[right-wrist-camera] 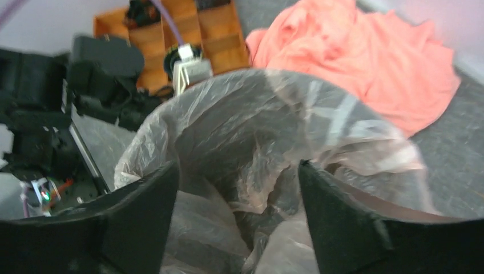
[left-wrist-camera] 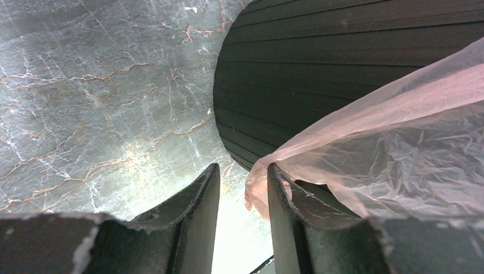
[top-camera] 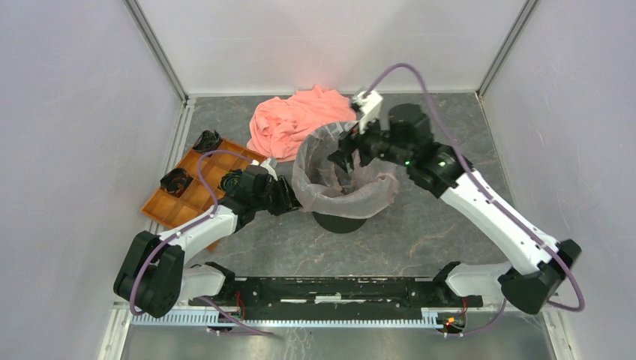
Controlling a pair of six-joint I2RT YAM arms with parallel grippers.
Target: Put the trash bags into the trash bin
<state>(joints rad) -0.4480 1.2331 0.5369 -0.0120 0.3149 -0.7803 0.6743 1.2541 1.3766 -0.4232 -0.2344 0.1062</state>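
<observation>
The black trash bin (top-camera: 339,222) stands mid-table, lined with the pale pink translucent trash bag (top-camera: 322,161), whose edge folds over the rim. My left gripper (top-camera: 291,196) is low against the bin's left side. In the left wrist view its jaws (left-wrist-camera: 244,168) stand a little apart, with the bag's hem (left-wrist-camera: 399,131) draped over the right finger and nothing pinched between them; the ribbed bin wall (left-wrist-camera: 319,74) lies ahead. My right gripper (top-camera: 346,156) reaches over the bag's mouth from the right. It is wide open (right-wrist-camera: 238,165) above the crumpled film (right-wrist-camera: 245,114).
A salmon-orange cloth (top-camera: 296,120) lies bunched behind the bin, touching its far side. An orange compartment tray (top-camera: 187,196) with black round parts (top-camera: 177,181) sits to the left, close to my left arm. Enclosure walls stand on three sides.
</observation>
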